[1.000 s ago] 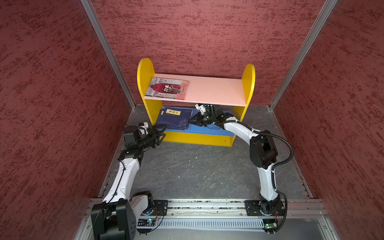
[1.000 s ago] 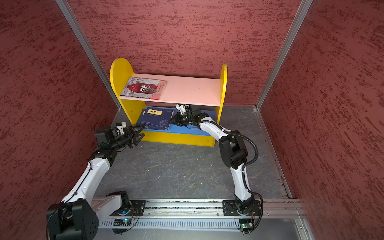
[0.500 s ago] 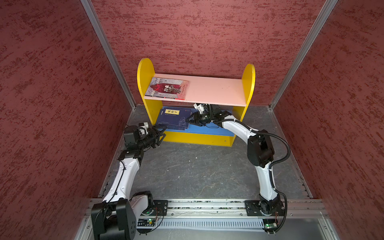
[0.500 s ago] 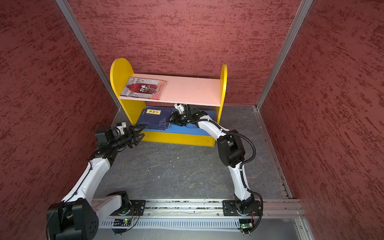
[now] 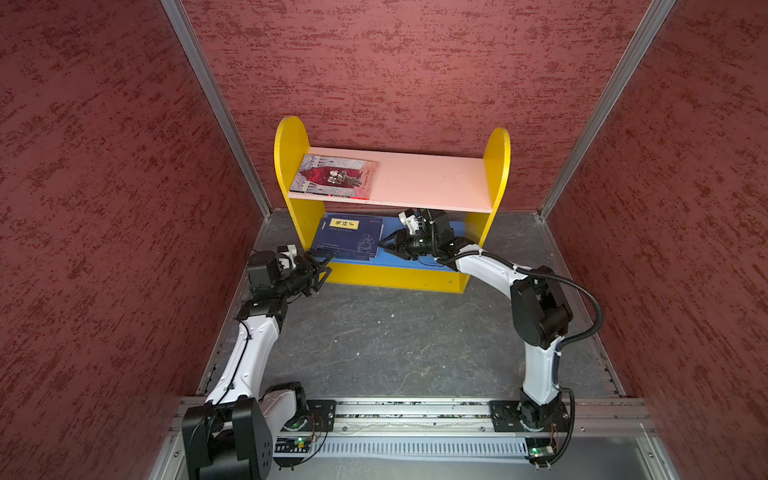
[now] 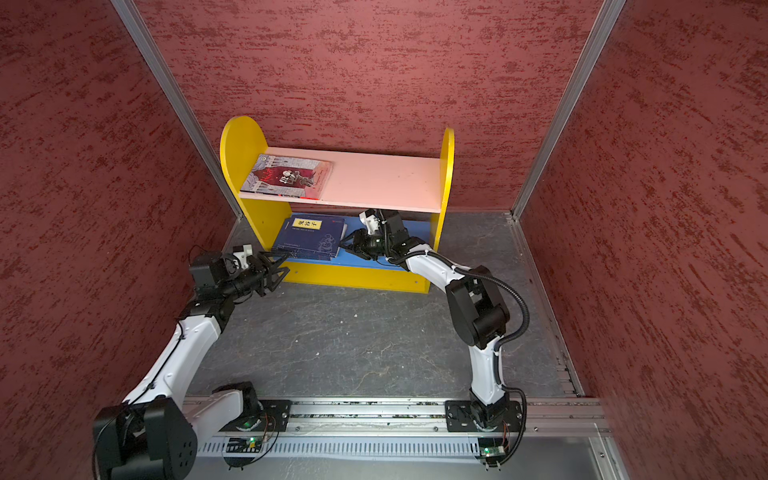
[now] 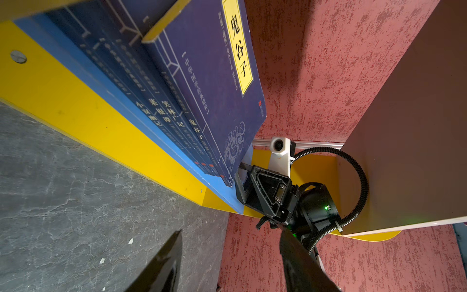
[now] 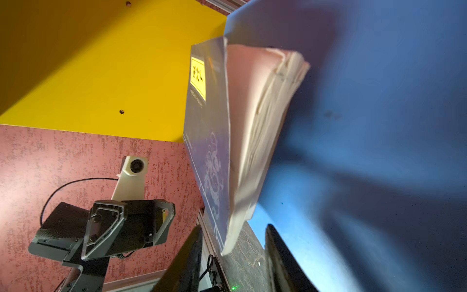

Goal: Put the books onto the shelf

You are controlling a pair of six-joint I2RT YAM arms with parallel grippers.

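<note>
Left gripper [image 5: 326, 266] nearest: jaws apart, empty, beside shelf [image 5: 291, 158] corner. Right gripper [image 5: 384, 245] jaws apart at navy stack [image 5: 349, 239] page edge, lower board [image 5: 374, 262]. Red-grey book [image 5: 334, 176] flat on upper board [image 5: 432, 183]. Paperbacks likely light, floppy, slick; pinch near spine.

Both jaws stand parted, left arm [image 5: 252, 353] and right arm [image 5: 490, 266] reaching forward.
</note>
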